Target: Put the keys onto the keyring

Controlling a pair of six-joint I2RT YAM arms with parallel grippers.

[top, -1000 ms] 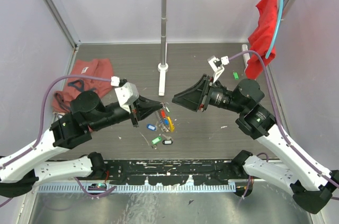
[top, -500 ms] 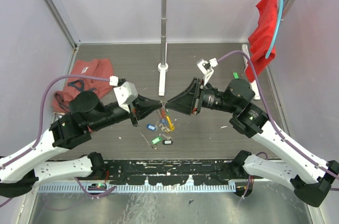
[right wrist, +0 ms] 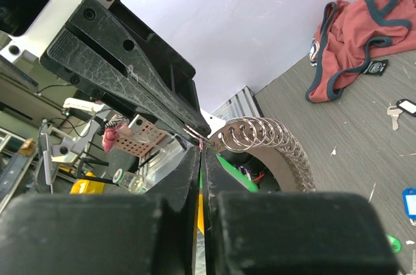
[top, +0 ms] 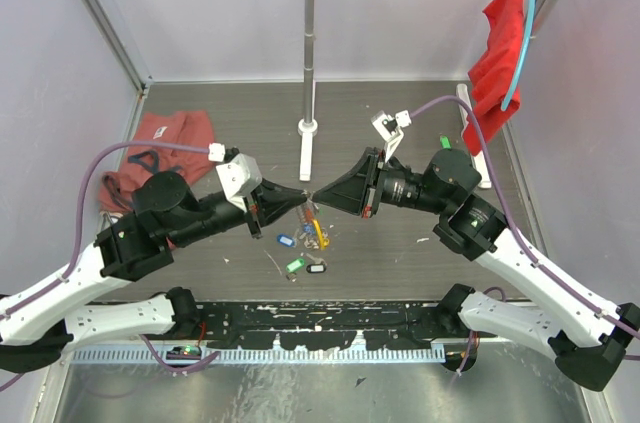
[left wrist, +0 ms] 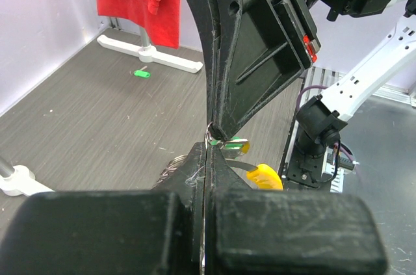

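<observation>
My left gripper [top: 302,197] is shut on the keyring [right wrist: 279,142], a curved band of silvery coils that hangs from its tips above the table. My right gripper [top: 319,195] meets it tip to tip, its jaws pressed together on the keyring's end [left wrist: 218,137]. A yellow tag [left wrist: 263,176] and a green one hang just below the tips. Loose keys lie on the table beneath: blue tag [top: 285,240], green tag [top: 295,264], black tag [top: 316,267]. From the right wrist, the left gripper's fingers [right wrist: 130,73] reach in from the upper left.
A pink-red garment [top: 150,158] lies at the left. A metal stand post [top: 308,93] rises behind the grippers, and a red cloth [top: 497,58] hangs from its rail at the right. A small green piece [top: 445,141] lies near the right wall.
My right arm has swung left until its tips meet the left gripper's tips, and its jaws have closed. The left arm has held still.
</observation>
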